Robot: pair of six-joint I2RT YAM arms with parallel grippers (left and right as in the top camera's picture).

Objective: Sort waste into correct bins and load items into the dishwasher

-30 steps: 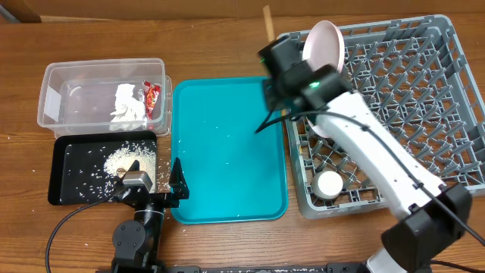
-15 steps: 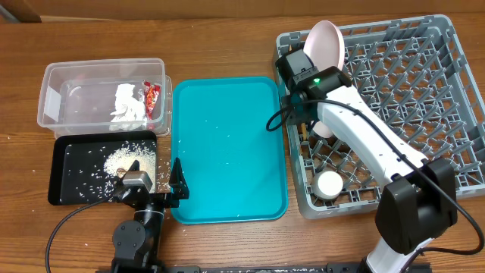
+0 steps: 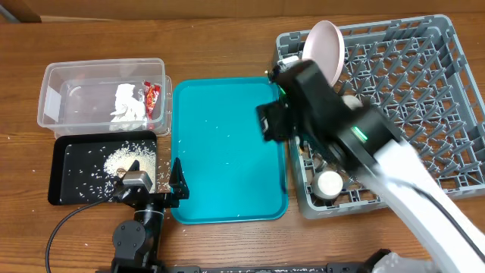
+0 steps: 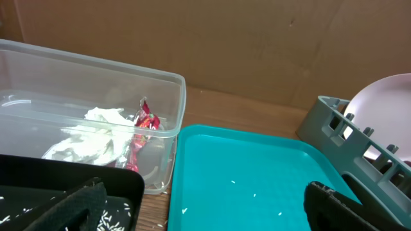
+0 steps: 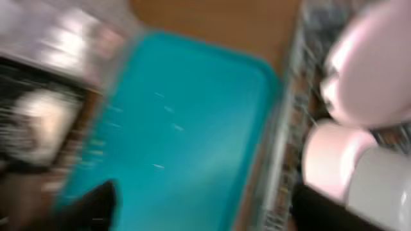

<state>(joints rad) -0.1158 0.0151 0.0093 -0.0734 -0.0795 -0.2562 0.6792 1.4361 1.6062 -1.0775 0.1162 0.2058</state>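
Overhead, the sorting looks done. The clear tub [image 3: 102, 95] at the left of the surface [image 3: 227, 45] holds the crumpled napkin [image 3: 129, 104] and the red wrapper [image 3: 153, 96]. The black tray [image 3: 64, 171] just in front of it carries the rice [image 3: 129, 161]. The pink plate [image 3: 324, 42] stands on edge among the pegs at the far-left corner of the dish rack [image 3: 424, 68], and the white cup [image 3: 330, 184] sits in the rack's front-left part.

The right arm [image 3: 356, 136] is smeared with motion blur over the seam between the teal tray [image 3: 227, 152] and the rack, and it hides part of the rack. We cannot find the chopsticks in any view.

From its wrist camera, the right claw [image 5: 205, 212] reads as spread, with nothing between its fingers, though the picture is badly blurred. A pale round dish [image 5: 331, 160] lies below the pink plate; we cannot tell whether it is bowl or cup. The left claw [image 4: 205, 212] is also spread and empty, low beside the black tray and facing the tub and the teal tray.

We judge that loading is in its last stage. Only stray grains [image 4: 253, 196] remain on the teal tray. The next move calls for keeping the right arm clear of the pegs and the upright plate, then checking the rack.
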